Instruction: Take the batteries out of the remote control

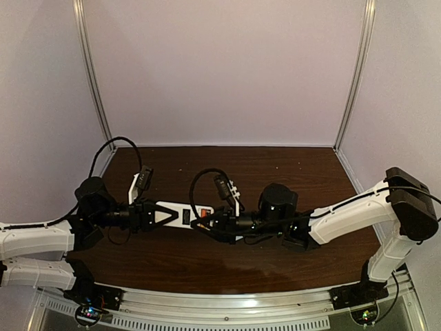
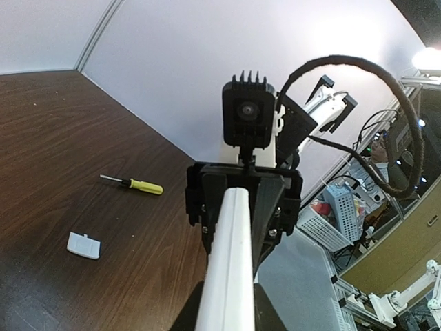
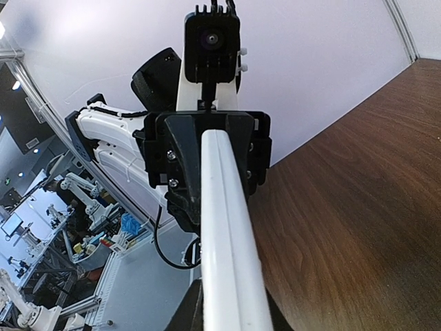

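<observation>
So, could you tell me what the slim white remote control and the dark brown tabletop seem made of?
The slim white remote control looks plastic: smooth, soft sheen. The dark brown tabletop looks like wood or laminate: visible grain streaks, slight gloss.

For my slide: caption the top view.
Left fingers and right fingers grip opposite ends of the flat white remote control.

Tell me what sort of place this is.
Probably a robotics lab: the dark table sits in a cell of white panels on aluminium posts, and beyond it the wrist views show more white robot arms and a cluttered bench.
</observation>
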